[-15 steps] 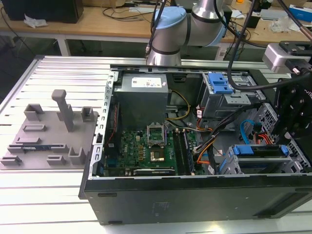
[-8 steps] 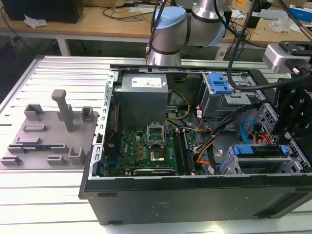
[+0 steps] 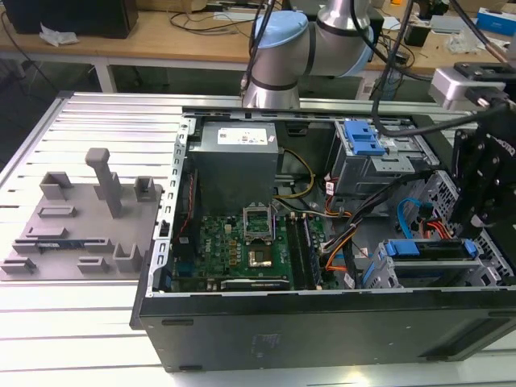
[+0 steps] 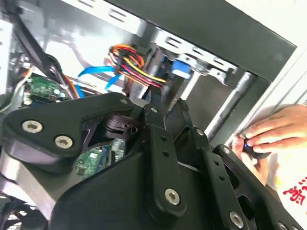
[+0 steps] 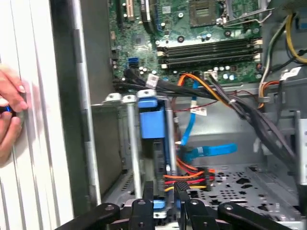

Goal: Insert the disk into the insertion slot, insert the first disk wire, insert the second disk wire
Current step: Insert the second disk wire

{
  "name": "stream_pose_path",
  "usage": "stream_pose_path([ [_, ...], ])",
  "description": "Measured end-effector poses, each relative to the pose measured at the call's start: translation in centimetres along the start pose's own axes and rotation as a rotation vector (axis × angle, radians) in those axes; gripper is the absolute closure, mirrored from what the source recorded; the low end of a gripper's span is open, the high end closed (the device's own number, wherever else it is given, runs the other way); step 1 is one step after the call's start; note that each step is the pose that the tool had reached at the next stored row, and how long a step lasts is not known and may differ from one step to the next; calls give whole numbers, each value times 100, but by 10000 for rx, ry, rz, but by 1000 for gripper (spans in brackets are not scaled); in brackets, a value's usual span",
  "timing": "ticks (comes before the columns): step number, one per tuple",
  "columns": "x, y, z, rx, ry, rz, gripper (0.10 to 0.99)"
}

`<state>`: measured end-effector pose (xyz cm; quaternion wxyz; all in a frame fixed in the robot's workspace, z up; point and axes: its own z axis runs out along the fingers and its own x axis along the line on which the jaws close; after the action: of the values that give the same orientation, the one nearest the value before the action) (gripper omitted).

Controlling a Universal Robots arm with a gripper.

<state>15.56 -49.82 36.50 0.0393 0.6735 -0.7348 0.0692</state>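
Note:
The disk [image 3: 427, 248], silver-grey in a bright blue carrier [image 5: 153, 120], sits inside the insertion slot [image 3: 379, 274], a grey perforated metal cage at the case's front corner on the exterior view's right. My gripper [image 5: 165, 194] hangs right behind the disk's rear edge. Its black fingers [image 4: 160, 124] are part open above the black plug of a red, yellow and orange disk wire [image 5: 189, 178] at the drive's back. A blue flat disk wire [image 5: 208, 151] hangs in a loop beside it.
A person's hands hold a small object outside the case, close to the cage. The motherboard [image 3: 242, 242], power supply [image 3: 238, 157] and a second cage with a blue latch [image 3: 363, 139] stand inside the case. A grey fixture plate [image 3: 81, 218] lies on the exterior view's left.

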Motion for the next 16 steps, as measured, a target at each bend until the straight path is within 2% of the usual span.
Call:
stream_pose_path([
  [3, -213, 21, -35, 13, 141, -5, 776],
  [4, -260, 46, -82, 28, 309, -11, 776],
  [7, -256, 131, -106, 71, 780, -28, 776],
  [9, -248, 202, -126, 91, 1008, -37, 776],
  [11, -249, 239, -131, 106, 1182, -42, 776],
  [12, -254, 261, -132, 113, 1256, -44, 776],
  [13, -256, 267, -132, 116, 1280, -45, 776],
  [16, -268, 269, -128, 111, 1303, -48, 776],
])
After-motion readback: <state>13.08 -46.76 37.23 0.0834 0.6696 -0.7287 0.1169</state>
